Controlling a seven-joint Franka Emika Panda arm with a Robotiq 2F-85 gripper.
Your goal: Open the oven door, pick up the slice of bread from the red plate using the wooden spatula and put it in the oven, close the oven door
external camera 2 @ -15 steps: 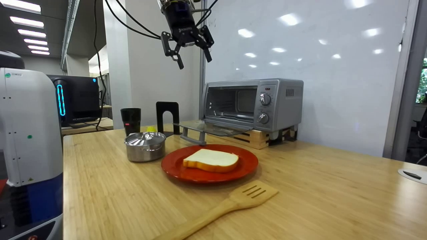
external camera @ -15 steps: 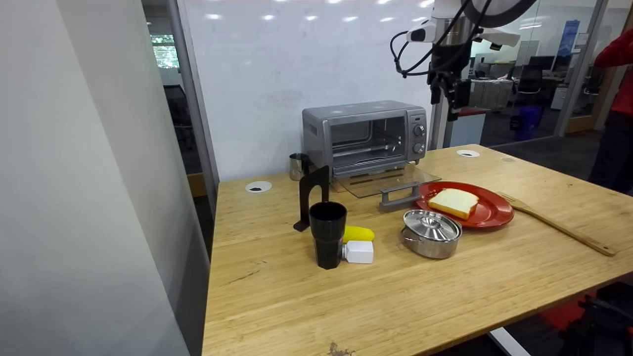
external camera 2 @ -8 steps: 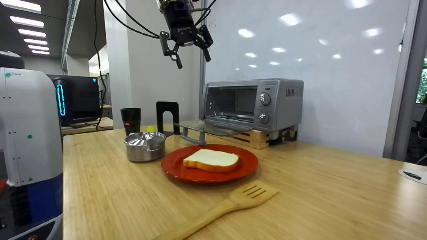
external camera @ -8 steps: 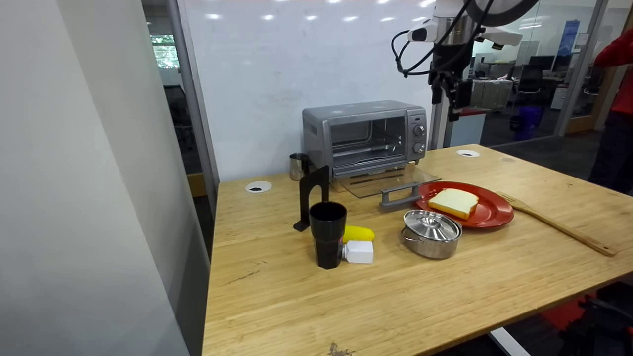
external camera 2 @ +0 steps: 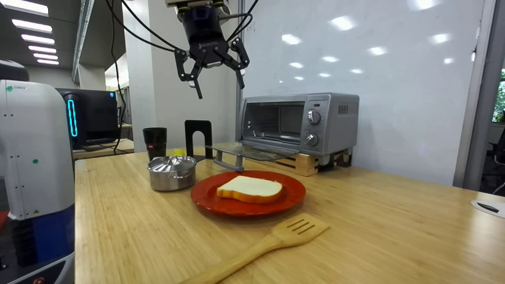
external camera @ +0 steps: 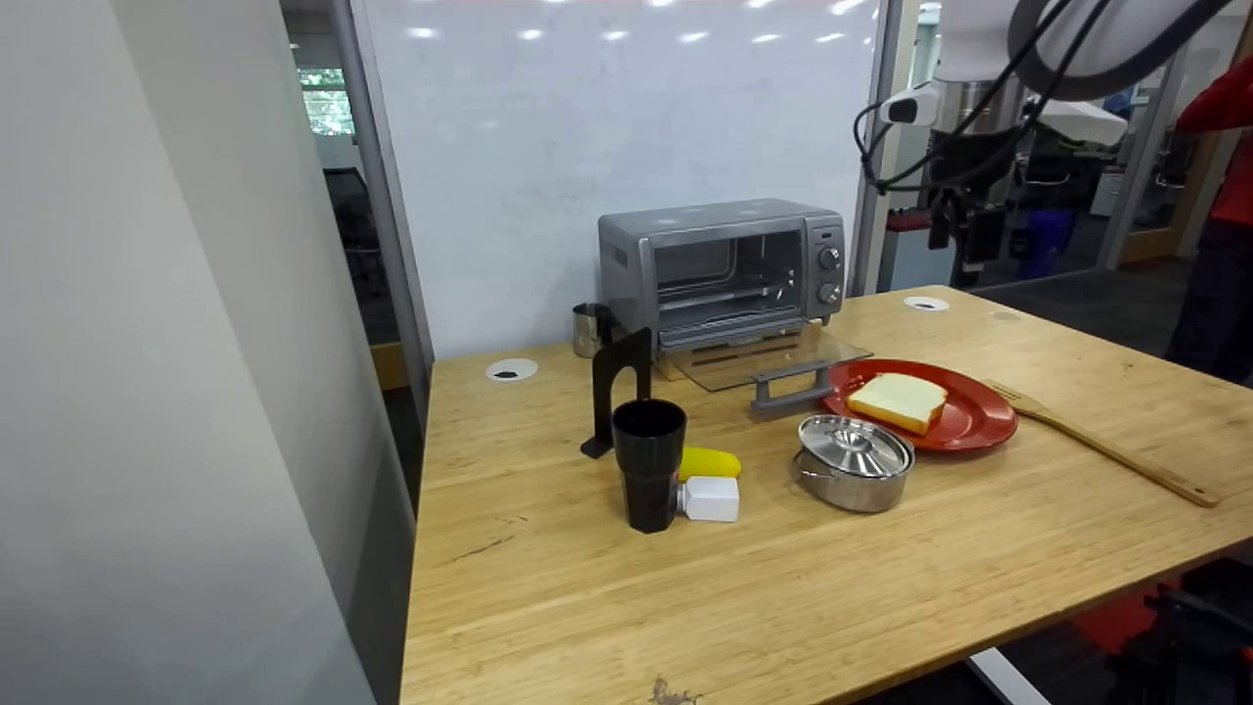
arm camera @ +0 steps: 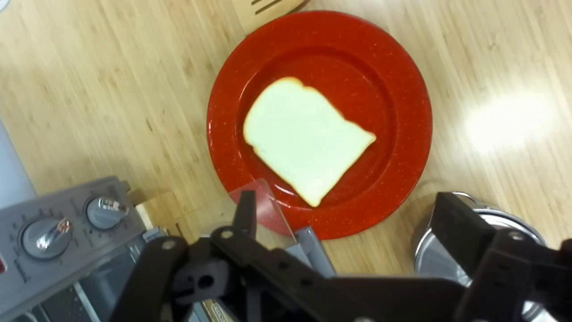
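The silver toaster oven (external camera: 626,269) stands at the back, also in an exterior view (external camera 2: 315,129). Its glass door (external camera: 759,357) is folded down open, its handle close to the plate. The slice of bread (external camera: 899,399) lies flat on the red plate (external camera: 984,421). Both show in the wrist view, bread (arm camera: 304,138) and plate (arm camera: 406,112). The wooden spatula (external camera 2: 256,251) lies on the table beside the plate; only its slotted blade (arm camera: 248,20) shows in the wrist view. My gripper (external camera 2: 221,91) is open and empty, high above the table, fingers (arm camera: 344,194) pointing down.
A lidded metal pot (external camera: 857,465) stands beside the plate. A black cup (external camera: 650,460), a white bottle (external camera: 712,499), a yellow object (external camera: 712,462) and a black bookend (external camera: 602,406) stand near it. A metal cup (external camera: 587,333) is beside the oven. A whiteboard (external camera: 607,127) rises behind.
My gripper has come down and moved to the right in an exterior view, away from the oven, mostly within the last half second. It stays open. The objects on the table have not moved.
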